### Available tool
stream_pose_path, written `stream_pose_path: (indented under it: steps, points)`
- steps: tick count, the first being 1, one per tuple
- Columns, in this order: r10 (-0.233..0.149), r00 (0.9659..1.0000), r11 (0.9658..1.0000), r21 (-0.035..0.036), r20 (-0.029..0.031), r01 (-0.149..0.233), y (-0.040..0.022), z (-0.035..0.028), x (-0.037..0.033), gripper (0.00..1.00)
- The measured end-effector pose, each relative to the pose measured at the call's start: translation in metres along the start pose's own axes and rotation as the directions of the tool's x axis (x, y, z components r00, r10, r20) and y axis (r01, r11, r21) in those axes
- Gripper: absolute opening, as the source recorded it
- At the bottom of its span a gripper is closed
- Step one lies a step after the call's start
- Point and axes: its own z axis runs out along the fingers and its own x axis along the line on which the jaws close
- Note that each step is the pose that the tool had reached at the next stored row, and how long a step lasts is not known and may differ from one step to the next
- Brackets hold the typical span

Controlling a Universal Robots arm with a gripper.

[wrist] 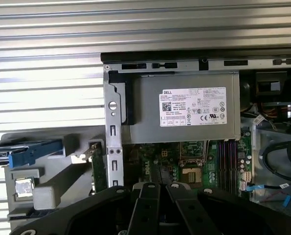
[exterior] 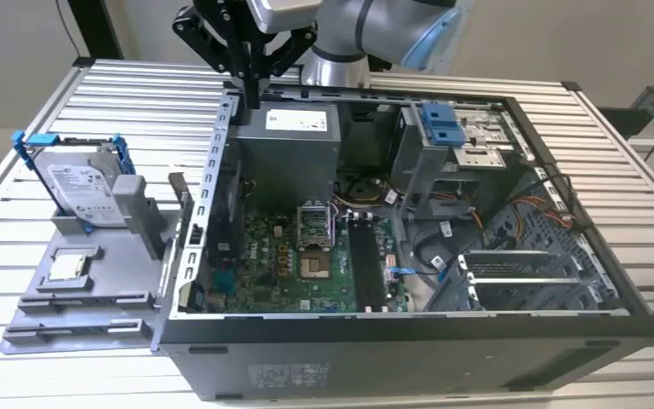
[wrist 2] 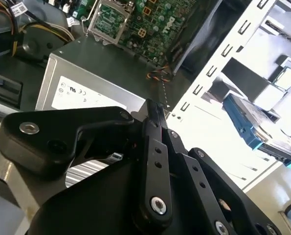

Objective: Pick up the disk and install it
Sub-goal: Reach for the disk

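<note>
The exterior view stands high off the desk, looking down into the open computer case. Both wrist views ride close above it, looking past the black jaws: the first straight down, the second slanting. All three share the power supply.

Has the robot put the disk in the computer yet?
Not yet. Nothing looks done: the disk stands in its grey holder, outside the computer. Nothing is in hand: the claw hangs shut and empty above the computer's back edge, apart from the disk. Left to do: picking the disk up and fitting it inside.
</note>
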Motion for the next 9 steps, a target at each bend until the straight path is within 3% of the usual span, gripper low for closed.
stream_pose_path:
  steps: [4, 9]
  points:
    - [0.000, 1.0000, 1.0000, 0.0002, -0.0002, 0.000, -0.0002, -0.0002, 0.0024, 0.00]
    - [-0.001, 1.0000, 1.0000, 0.0001, 0.0001, 0.001, -0.0009, -0.0004, 0.0136, 0.00]
